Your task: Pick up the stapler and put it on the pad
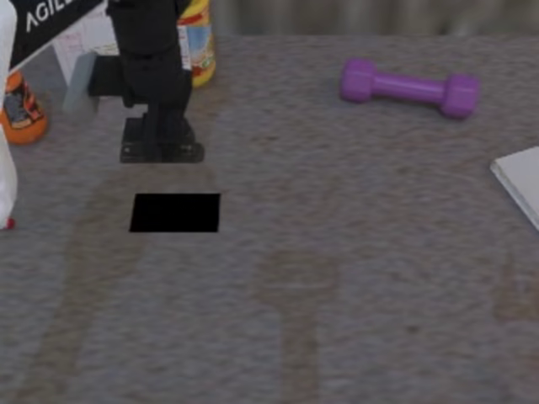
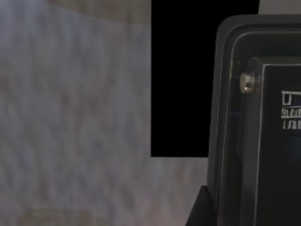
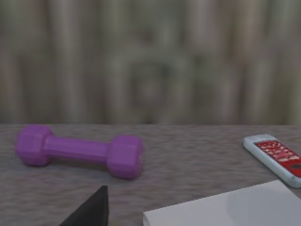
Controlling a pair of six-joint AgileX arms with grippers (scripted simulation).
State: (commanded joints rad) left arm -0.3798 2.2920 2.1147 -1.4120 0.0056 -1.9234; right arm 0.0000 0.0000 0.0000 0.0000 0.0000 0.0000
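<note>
The small black oblong stapler (image 1: 162,151) is seen just behind the flat plain black pad (image 1: 175,212), toward the far edge of the grey table (image 1: 337,278); a thin strip of table is left between the two, so the stapler is not yet on the pad. The left gripper (image 1: 160,139) is set right on top of the stapler, and its fingers seem to be closed tight on it. In the left wrist view the stapler is seen very close, beside the pad. The right gripper (image 3: 89,212) is parked far from the pad, out of the top view.

Things could go wrong from here: the stapler could be let go too early and land half off the pad; it could be dropped if the hold is weak; the pad could be pushed away if the stapler is brought down too low.
</note>
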